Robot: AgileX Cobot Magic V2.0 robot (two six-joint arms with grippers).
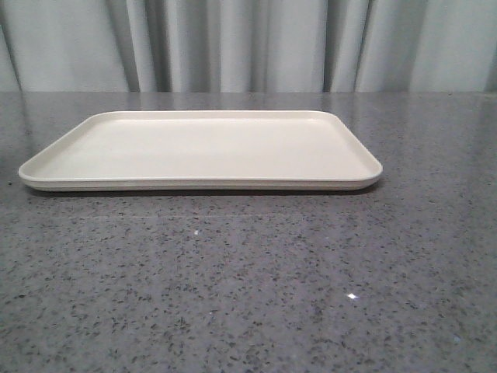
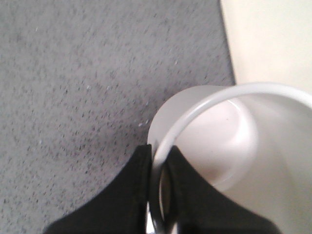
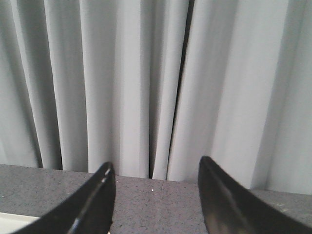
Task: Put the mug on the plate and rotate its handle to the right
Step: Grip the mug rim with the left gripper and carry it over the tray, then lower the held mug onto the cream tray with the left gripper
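Stretching across the whole front view, a speckled grey tabletop (image 1: 248,287), backed by pale grey pleated curtains (image 1: 248,43). Lying flat on it toward the far side, the cream plate (image 1: 202,148), wide and rectangular with rounded corners and a low rim, carrying nothing in the front view; no arm showing there either. Appearing again as a cream corner in the left wrist view, the plate (image 2: 268,39), with the white mug (image 2: 229,141) hanging close beside its edge, mostly over grey stone, its open mouth facing the camera and its inside bare. Gripping the mug's rim, the left gripper (image 2: 159,168), jaws nearly together, one black finger on the outer wall and the other inside. Not showing in any view: the mug's black handle or printed face, so no telling which way either is turned. No brand, label or readable writing appearing on anything. Pointing toward the curtains (image 3: 156,83) in the right wrist view, the right gripper (image 3: 156,195), jaws standing wide apart and holding nothing, above the tabletop's far edge with a sliver of the plate (image 3: 14,222) at the corner.
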